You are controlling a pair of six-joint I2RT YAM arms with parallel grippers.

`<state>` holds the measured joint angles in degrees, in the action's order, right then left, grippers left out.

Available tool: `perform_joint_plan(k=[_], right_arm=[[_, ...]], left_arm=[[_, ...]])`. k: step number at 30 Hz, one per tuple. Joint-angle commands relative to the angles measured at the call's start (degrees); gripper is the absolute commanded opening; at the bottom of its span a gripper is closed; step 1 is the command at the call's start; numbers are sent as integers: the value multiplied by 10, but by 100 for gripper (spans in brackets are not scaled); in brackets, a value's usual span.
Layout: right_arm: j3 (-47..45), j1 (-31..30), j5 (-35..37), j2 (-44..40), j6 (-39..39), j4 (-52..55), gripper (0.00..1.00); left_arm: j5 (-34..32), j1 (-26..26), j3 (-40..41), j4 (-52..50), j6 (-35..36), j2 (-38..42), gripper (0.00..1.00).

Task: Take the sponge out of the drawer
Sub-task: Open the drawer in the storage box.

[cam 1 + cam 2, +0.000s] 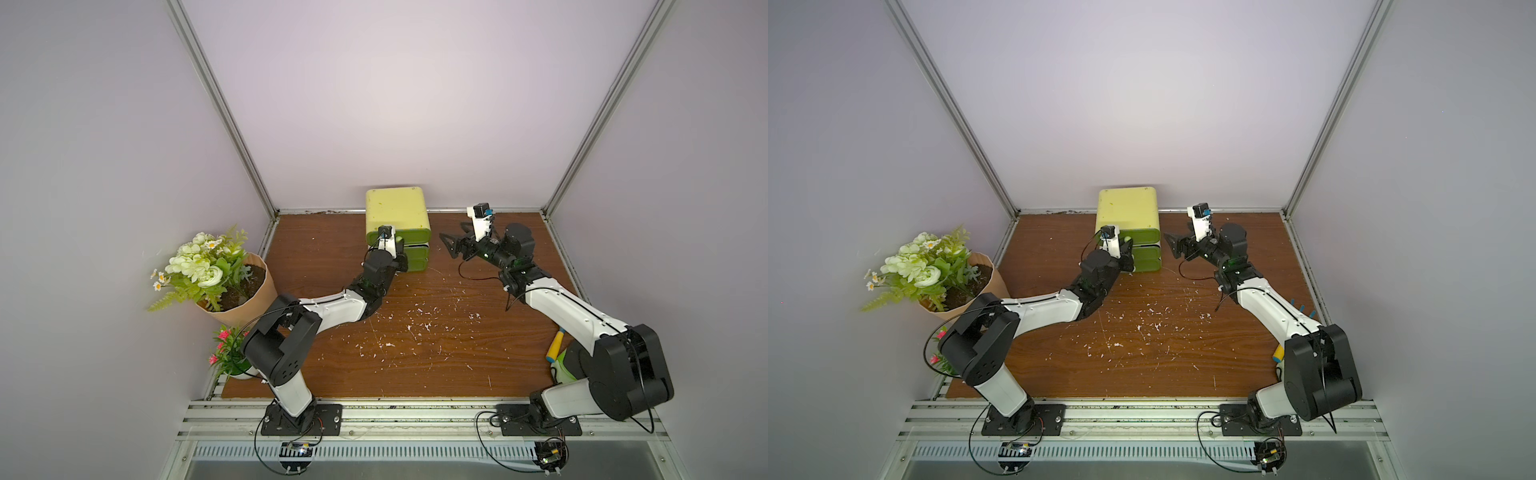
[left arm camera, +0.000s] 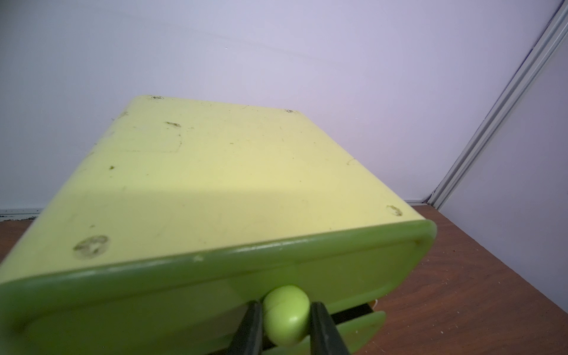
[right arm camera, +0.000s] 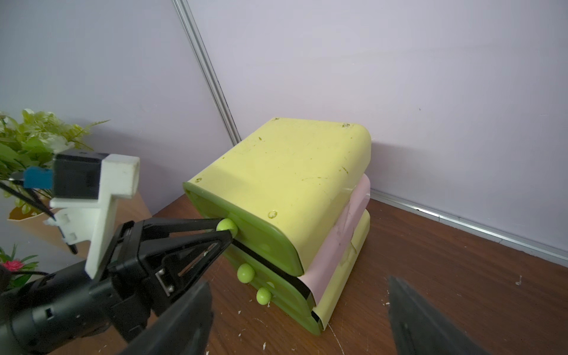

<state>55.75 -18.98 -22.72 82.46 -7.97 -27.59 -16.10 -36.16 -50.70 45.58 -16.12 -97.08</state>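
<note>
Three drawers (image 3: 267, 246) — one knob (image 3: 226, 225) in pincer (image 2: 285, 312)

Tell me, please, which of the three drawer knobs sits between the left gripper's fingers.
The top knob, on the uppermost drawer: the left gripper holds it from both sides. The middle knob and the bottom knob below it stand free.

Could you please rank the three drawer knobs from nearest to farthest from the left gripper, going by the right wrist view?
1. The top knob: right between the left gripper's fingers.
2. The middle knob: just below, one drawer down.
3. The bottom knob: lowest of the three.
</note>
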Motion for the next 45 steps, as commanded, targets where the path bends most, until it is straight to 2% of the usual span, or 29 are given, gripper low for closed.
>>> perform_joint_plan(k=[1,4,16,32,38,45], right_arm=[[2,3,1,-22,-4,-25,92],[5,3,-4,-21,-1,-19,92],[24,3,-39,-12,1,11,91],[35,3,-69,-14,1,30,92],[36,3,-74,-17,1,33,92],[36,3,-80,-19,-1,35,92]], left_arm=[[7,-6,8,43,9,2,5],[12,-10,24,61,7,12,1],[-18,-59,94,145,33,61,1],[-16,-104,173,182,-1,122,2],[-33,-130,200,208,-1,115,5],[-38,-133,224,237,-18,110,8]])
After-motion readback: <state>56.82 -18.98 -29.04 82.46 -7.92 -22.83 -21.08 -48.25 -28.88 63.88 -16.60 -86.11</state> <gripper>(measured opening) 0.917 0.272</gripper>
